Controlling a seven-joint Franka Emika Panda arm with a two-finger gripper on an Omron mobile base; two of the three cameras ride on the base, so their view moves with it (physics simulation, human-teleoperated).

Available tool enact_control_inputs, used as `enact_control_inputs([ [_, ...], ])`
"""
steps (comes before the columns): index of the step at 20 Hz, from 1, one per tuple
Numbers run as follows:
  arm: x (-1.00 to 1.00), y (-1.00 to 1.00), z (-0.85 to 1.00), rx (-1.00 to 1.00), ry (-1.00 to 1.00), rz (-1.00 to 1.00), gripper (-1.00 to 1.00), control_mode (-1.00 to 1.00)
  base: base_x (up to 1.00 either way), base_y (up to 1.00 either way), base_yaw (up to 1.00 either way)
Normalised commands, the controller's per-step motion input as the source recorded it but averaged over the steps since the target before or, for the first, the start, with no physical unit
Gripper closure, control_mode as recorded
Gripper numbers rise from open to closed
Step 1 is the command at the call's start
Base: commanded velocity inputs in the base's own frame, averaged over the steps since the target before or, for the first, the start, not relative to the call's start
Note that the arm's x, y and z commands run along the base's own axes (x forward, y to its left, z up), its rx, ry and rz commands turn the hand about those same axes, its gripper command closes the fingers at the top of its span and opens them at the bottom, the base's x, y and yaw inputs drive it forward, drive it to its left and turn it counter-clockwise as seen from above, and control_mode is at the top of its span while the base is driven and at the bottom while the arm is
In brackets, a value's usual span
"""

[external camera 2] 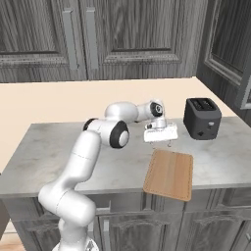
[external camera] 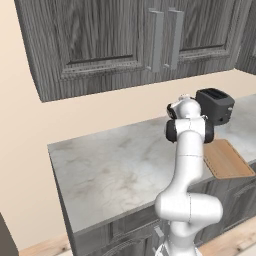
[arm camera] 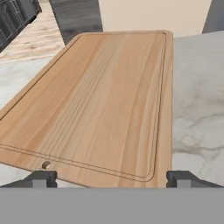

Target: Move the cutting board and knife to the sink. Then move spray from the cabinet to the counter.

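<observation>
Hand view puts my spread gripper (arm camera: 111, 177) above the board's (arm camera: 94, 100) near edge; first step; next I descend and clamp it.

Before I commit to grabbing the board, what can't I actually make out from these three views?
- Cabinet contents: doors shut in both base views.
- Cutting board: in the left base view, far end hidden behind the arm.
- Hand: in the right base view, its height above the board can't be judged.
</observation>
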Motion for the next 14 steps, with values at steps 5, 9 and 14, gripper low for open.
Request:
enact_control_inputs([
  [5,-0.05,0.02,0.92,0.03,-0.27,0.00,-1.00,-1.00,0.00,0.00,0.00],
  [9,-0.49,0.00,0.50,0.00,-0.16,0.00,-1.00,-1.00,0.00,0.00,0.00],
  [14,-0.10,-0.01,0.00,0.00,0.00,0.00,-1.00,-1.00,0.00,0.00,0.00],
])
